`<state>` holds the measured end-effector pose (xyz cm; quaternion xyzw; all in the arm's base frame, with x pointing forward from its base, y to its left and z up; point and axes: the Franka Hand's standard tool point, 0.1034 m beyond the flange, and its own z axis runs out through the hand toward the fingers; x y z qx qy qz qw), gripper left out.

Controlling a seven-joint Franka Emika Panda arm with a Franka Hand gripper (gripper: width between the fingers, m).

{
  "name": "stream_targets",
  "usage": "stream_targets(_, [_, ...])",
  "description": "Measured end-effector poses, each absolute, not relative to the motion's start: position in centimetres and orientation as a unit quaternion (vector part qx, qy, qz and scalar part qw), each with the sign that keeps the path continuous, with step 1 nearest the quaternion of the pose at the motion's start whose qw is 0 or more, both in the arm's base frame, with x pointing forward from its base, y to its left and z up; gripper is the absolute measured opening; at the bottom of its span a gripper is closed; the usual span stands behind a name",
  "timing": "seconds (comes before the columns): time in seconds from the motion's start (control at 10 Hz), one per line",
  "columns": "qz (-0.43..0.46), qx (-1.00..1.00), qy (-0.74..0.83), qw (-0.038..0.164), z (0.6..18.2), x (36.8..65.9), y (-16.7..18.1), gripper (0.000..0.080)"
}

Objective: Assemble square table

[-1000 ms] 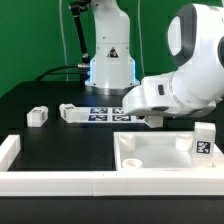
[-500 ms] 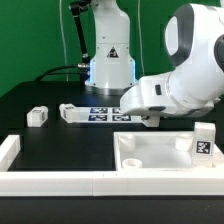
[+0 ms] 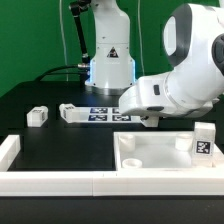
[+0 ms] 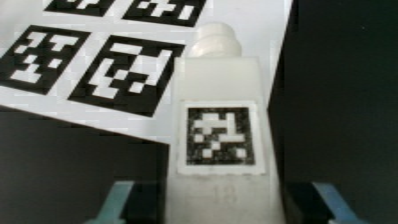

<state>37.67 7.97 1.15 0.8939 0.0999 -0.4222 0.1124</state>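
In the wrist view a white table leg (image 4: 221,110) with a black-and-white tag lies partly on the marker board (image 4: 89,55) and partly on the black table. My gripper (image 4: 226,205) is closed on the leg's near end. In the exterior view the gripper (image 3: 150,118) is low over the marker board (image 3: 105,112) and hides part of this leg. The square tabletop (image 3: 150,155) lies rim up at the front right. One leg (image 3: 203,140) stands at its right corner. Two more legs (image 3: 38,116) (image 3: 70,112) lie at the left.
A long low white border rail (image 3: 60,181) runs along the table's front, with a side rail running back at the exterior view's left. The robot base (image 3: 110,60) stands at the back behind the marker board.
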Motion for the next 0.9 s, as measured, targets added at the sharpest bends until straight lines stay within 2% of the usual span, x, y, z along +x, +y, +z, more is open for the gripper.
stream_targets(0.1, [-0.421, 0.895, 0.098, 0.111, 1.3, 37.9, 7.9, 0.0291])
stream_targets(0.5, [-0.421, 0.904, 0.04, 0.063, 11.2, 44.2, 3.4, 0.0291])
stream_targets(0.6, [-0.417, 0.907, 0.027, 0.06, 12.5, 44.7, 2.3, 0.0291])
stream_targets(0.7, [-0.375, 0.925, 0.034, 0.059, 11.3, 45.3, 2.8, 0.0291])
stream_targets(0.9, [-0.313, 0.948, 0.042, 0.05, 11.2, 45.7, 3.2, 0.0291])
